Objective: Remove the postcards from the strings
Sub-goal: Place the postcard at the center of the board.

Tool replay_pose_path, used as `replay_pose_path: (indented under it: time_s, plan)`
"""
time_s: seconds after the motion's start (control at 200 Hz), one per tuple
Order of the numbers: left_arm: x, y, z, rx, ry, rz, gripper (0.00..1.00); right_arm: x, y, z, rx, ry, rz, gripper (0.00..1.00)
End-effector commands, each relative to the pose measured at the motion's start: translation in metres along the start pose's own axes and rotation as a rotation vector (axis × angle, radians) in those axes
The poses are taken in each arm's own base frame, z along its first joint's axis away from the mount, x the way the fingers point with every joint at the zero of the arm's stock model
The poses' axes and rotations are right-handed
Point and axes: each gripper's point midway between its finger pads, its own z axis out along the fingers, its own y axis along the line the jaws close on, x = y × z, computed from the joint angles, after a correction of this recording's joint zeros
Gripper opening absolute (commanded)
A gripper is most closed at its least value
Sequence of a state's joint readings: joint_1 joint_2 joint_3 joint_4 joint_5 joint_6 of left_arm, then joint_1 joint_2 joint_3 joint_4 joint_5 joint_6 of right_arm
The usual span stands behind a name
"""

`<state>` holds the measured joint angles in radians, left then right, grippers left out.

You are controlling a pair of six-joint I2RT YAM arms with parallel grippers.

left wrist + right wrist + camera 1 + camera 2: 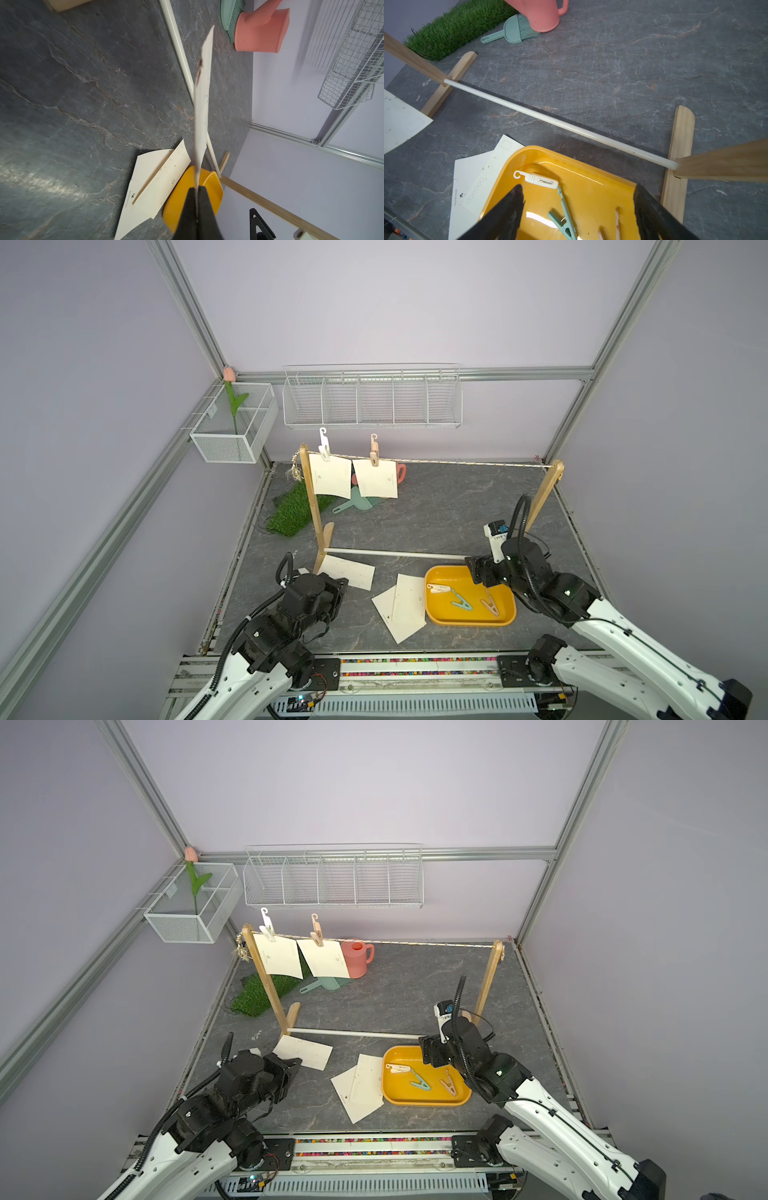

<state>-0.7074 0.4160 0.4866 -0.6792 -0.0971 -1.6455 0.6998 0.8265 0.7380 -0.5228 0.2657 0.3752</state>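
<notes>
Nearest us, our left claw (197, 188) is closed tight on the edge of one postcard (202, 99). The card juts out edge-on in the left wrist view and lies near the wooden frame's left foot (328, 533). Our right claw (577, 187) stands wide open, holding nothing, above the far rim of the yellow tray (440, 614). In the tray lie a white peg (438, 588), a teal peg (461, 602) and a peach peg (489, 603). Just left of the tray, two loose postcards (401, 608) lie overlapped on the grey worktop (415, 522), one against the tray's edge. Behind them runs the frame's white rod (395, 553). Higher up, the string (457, 463) spans the two posts. Two hanging postcards (330, 475) are pinned near its left end, one by a white hooked peg (324, 445), the other by a peach hooked peg (374, 450). Farther back we see a grass mat (291, 510), a teal brush and dustpan (349, 502) and a pink watering can (357, 961).
</notes>
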Motion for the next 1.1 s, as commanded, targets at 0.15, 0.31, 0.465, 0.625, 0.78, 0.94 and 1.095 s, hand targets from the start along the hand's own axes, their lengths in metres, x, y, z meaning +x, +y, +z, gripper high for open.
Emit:
replay_pose_path:
  time_s: [0.15,0.31,0.465,0.625,0.78,0.94,1.095]
  plan:
    - [0.011,0.013,0.018,0.018,0.066,-0.167,0.00,-0.031,0.009,0.015,0.023,-0.047,0.107,0.84]
    - [0.006,0.016,0.018,0.042,0.041,-0.208,0.00,-0.054,0.007,0.020,0.106,-0.047,0.130,0.84]
    - [0.006,0.019,0.034,0.053,0.040,-0.242,0.00,-0.063,0.016,0.025,0.105,-0.009,0.125,0.85]
    - [0.018,0.024,0.053,-0.018,0.074,-0.220,0.00,-0.076,0.020,0.024,0.109,-0.014,0.081,0.87]
    - [0.020,0.028,0.056,-0.059,0.048,-0.218,0.00,-0.080,0.022,0.025,0.096,-0.038,0.082,0.89]
    - [0.027,0.028,0.051,-0.086,0.049,-0.215,0.00,-0.067,0.026,0.032,0.045,-0.041,0.097,0.89]
    - [0.034,0.024,0.042,-0.099,0.032,-0.190,0.00,-0.058,0.024,0.033,0.044,-0.027,0.086,0.90]
